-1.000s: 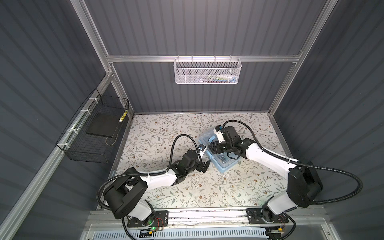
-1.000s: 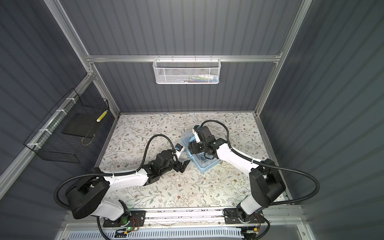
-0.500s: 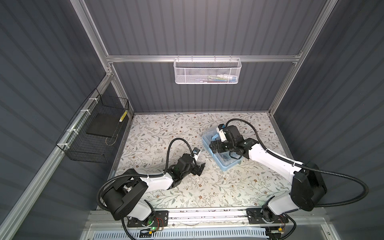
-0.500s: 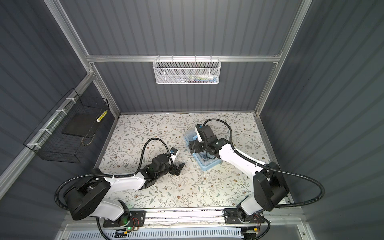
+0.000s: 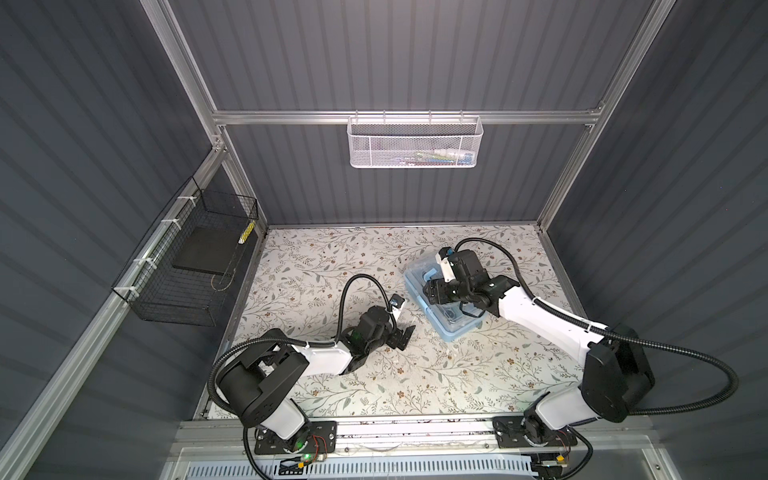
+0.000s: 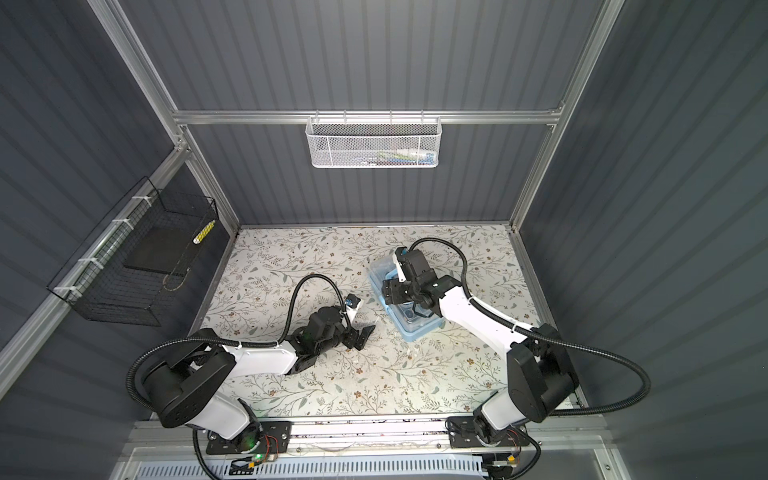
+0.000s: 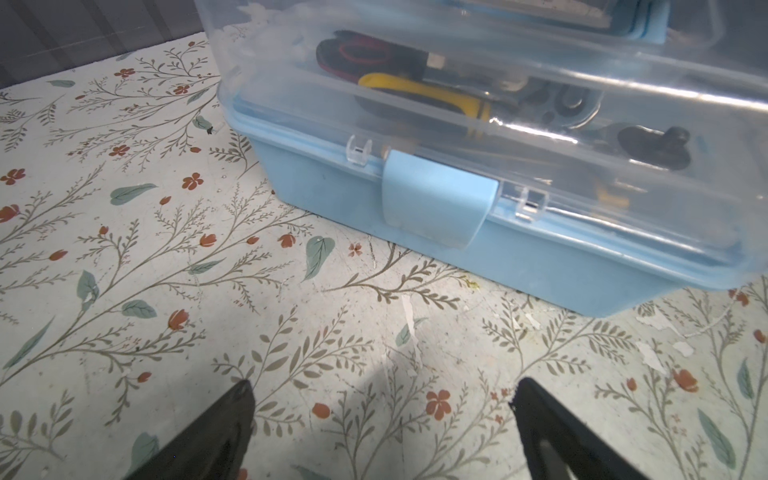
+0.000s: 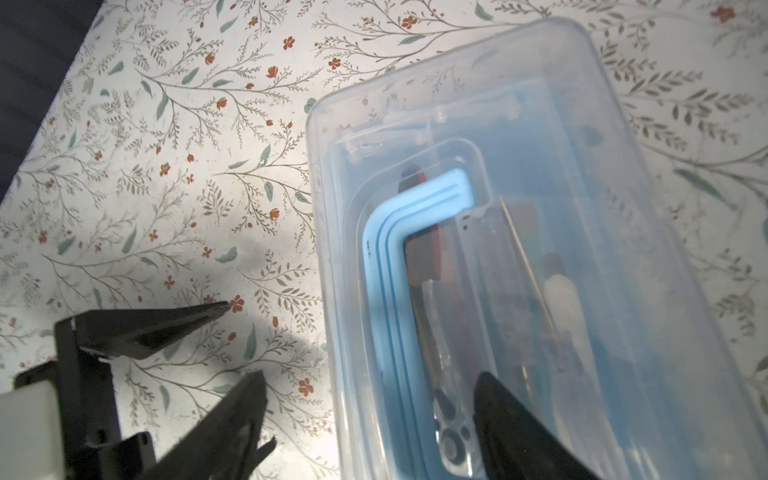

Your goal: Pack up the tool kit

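Grey walls (image 5: 415, 62) enclose the floral tabletop (image 5: 316, 257) holding the tool kit (image 5: 455, 330).

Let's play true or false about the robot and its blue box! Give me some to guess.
The clear lid sits on the tool box. True.
The left gripper holds a screwdriver. False: its jaws are open and empty.
A yellow-handled tool lies inside the tool box. True.
The white mesh basket stands on the table. False: it hangs from the back rail.
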`<action>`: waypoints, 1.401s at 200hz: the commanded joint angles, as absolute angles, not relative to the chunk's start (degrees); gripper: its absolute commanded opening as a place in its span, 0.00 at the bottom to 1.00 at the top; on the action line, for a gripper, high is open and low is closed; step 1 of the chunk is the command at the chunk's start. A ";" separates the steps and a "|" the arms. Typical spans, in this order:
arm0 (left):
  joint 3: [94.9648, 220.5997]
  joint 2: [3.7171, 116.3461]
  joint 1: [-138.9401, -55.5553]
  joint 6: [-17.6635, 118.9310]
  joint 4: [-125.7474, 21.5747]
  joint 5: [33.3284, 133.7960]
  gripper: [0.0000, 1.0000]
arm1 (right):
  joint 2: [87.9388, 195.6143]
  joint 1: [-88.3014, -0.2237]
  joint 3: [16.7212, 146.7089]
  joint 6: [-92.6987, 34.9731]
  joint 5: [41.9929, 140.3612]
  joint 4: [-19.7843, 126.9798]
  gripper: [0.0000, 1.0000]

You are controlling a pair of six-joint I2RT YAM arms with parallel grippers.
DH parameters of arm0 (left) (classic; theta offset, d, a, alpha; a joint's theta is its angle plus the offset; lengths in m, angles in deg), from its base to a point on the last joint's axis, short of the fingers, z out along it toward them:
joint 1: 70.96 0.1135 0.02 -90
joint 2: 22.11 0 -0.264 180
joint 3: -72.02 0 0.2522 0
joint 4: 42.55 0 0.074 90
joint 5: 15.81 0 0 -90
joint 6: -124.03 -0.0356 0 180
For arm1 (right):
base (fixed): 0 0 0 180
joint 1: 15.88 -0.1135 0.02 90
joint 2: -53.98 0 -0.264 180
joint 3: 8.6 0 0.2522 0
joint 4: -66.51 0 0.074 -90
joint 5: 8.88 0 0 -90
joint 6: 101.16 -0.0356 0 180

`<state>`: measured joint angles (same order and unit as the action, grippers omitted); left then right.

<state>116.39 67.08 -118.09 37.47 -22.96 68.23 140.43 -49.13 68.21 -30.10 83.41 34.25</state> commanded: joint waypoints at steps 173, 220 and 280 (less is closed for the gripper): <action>121.43 82.24 -115.86 34.48 -2.28 73.91 0.82 | 133.55 -42.72 65.41 -28.80 80.09 32.27 0.59; 119.97 85.70 -115.39 33.24 6.12 80.40 0.75 | 134.12 -40.24 64.14 -28.48 82.06 33.74 0.60; 119.18 90.02 -112.41 33.30 14.20 87.34 0.74 | 137.18 -38.72 65.68 -27.95 82.92 33.24 0.64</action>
<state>119.82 87.73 -113.96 34.21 8.03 82.90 136.02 -39.10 64.73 -28.73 82.16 33.42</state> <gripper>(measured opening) 0.746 0.635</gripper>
